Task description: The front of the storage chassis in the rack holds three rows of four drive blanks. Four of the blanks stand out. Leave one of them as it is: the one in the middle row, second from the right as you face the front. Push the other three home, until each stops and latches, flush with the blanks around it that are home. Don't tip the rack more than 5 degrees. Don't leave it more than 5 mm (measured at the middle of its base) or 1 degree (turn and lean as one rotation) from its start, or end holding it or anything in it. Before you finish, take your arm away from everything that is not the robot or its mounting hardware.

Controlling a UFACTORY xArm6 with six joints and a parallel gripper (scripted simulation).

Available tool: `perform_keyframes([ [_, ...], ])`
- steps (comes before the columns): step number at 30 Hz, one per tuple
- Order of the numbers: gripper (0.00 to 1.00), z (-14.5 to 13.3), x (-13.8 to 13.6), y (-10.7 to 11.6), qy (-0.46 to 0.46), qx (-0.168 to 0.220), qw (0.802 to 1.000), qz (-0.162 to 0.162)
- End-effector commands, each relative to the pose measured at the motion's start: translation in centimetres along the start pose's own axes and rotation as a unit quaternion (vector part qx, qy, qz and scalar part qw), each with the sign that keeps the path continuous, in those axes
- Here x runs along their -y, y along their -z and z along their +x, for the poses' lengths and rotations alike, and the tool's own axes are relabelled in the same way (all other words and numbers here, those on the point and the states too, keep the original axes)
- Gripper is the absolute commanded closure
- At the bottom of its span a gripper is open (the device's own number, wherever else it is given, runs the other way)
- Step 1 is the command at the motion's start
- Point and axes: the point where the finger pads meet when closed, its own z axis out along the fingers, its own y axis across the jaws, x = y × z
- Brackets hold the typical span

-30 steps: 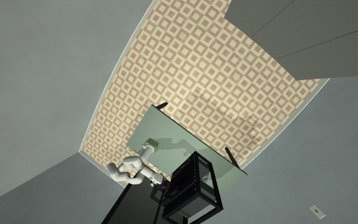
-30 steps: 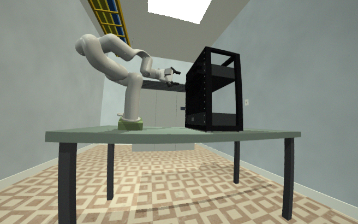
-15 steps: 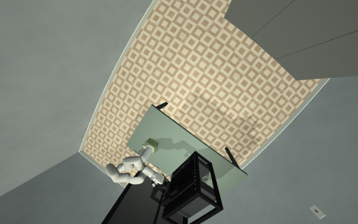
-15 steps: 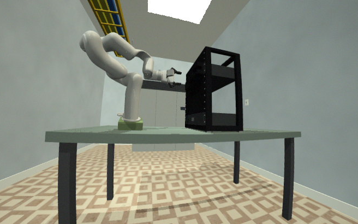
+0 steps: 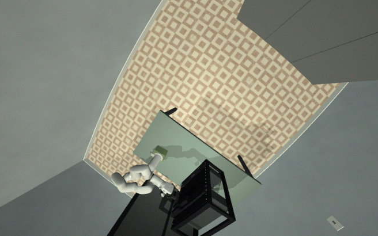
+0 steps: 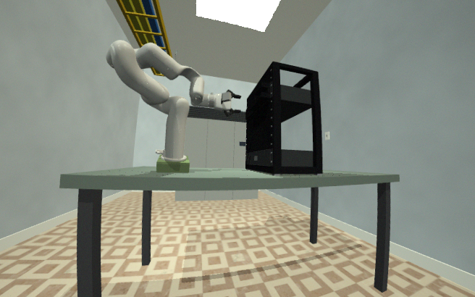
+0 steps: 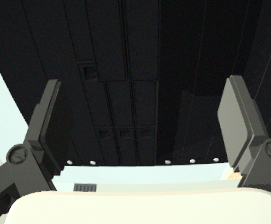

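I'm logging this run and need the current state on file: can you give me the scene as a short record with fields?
arm: white arm on a green base block, reaching toward the rack front
claw: claw open, nothing between its fingers, short of the rack front, not touching
rack: black open-frame rack upright on the green table
chassis front: dark drive blanks fill the wrist view; which ones stand out cannot be told
contact: none visible
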Motion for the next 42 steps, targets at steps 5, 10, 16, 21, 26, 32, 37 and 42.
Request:
perform_keyframes([
  [5,0.0,0.0,0.2,0.0,-0.001,0.0,1.0,0.001],
  [10,0.0,0.4,0.2,0.1,-0.001,-0.001,1.0,0.001],
  [16,0.0,1.7,0.5,0.6,-0.001,-0.001,1.0,0.001],
  [21,0.0,2.5,0.6,1.0,-0.001,-0.001,1.0,0.001],
  [26,0.0,4.1,0.9,1.6,-0.001,-0.001,1.0,0.001],
  [32,0.0,5.8,1.2,2.3,-0.001,-0.001,1.0,0.001],
  [37,0.0,6.7,1.4,2.7,-0.001,-0.001,1.0,0.001],
  [42,0.0,7.5,1.6,3.0,-0.001,-0.001,1.0,0.001],
])
